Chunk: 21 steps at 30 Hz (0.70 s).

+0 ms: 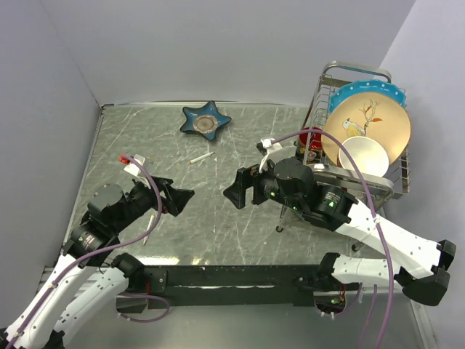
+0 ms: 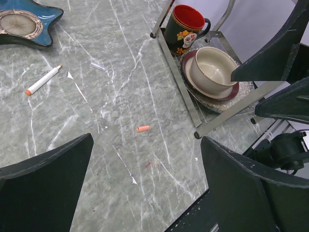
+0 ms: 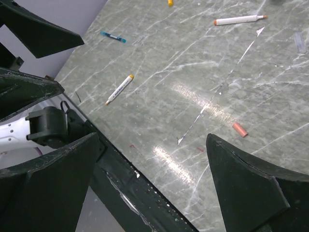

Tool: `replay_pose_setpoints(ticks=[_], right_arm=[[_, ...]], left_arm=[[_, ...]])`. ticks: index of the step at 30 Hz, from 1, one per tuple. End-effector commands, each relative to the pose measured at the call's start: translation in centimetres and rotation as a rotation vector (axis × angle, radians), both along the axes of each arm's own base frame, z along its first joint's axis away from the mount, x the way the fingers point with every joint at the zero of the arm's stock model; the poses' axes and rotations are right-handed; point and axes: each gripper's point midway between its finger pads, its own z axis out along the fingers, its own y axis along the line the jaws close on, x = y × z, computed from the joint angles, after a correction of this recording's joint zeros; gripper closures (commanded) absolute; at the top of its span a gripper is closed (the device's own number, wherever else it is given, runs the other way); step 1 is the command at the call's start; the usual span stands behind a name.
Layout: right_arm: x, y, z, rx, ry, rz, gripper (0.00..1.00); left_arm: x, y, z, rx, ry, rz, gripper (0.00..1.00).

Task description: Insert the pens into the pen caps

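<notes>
One white pen [image 1: 201, 156] with orange ends lies in the middle of the table, also in the left wrist view [image 2: 43, 80] and the right wrist view [image 3: 240, 20]. A second white pen [image 1: 149, 227] with a yellow tip [image 3: 119, 89] lies beside the left arm. The red-orange cap [image 2: 143, 128] lies on the table between the grippers [image 3: 240, 129]. The yellow cap [image 3: 170, 2] shows only at the top edge of the right wrist view. My left gripper [image 1: 176, 198] [image 2: 147, 145] and right gripper [image 1: 236, 190] [image 3: 153, 145] face each other, both open and empty.
A blue star-shaped dish [image 1: 205, 121] sits at the back. A wire dish rack [image 1: 392, 190] on the right holds plates, a bowl [image 2: 212, 70] and a black mug [image 2: 186, 29]. A small blue-tipped item [image 3: 113, 36] and a clear cap [image 2: 98, 65] lie on the table.
</notes>
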Motion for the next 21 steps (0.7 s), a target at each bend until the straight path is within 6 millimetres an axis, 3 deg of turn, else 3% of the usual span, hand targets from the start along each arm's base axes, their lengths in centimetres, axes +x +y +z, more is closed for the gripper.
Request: replay_pose_setpoints(ticks=[1, 7, 9, 14, 20, 21], right_arm=[[-0.1, 0.4, 3.0, 0.070, -0.044, 0.011, 0.00], [-0.4, 0.2, 3.6, 0.075, -0.057, 0.025, 0.00], [-0.7, 0.2, 3.9, 0.086, -0.067, 0.047, 0.00], [-3.9, 1.4, 5.9, 0.140, -0.104, 0.253, 0.00], [-4.4, 0.3, 6.7, 0.146, -0.150, 0.256, 0.04], [-4.6, 0.0, 7.1, 0.154, -0.161, 0.257, 0.04]], left_arm=[[0.3, 0.1, 0.9, -0.014, -0.034, 0.010, 0.01], [0.9, 0.0, 1.4, -0.013, -0.058, 0.023, 0.01], [2.0, 0.3, 1.5, -0.001, -0.054, 0.066, 0.01], [6.8, 1.0, -1.3, 0.151, 0.107, 0.222, 0.01], [13.2, 1.3, -4.2, 0.208, 0.266, 0.258, 0.10], [14.4, 2.4, -4.5, 0.198, 0.286, 0.281, 0.10]])
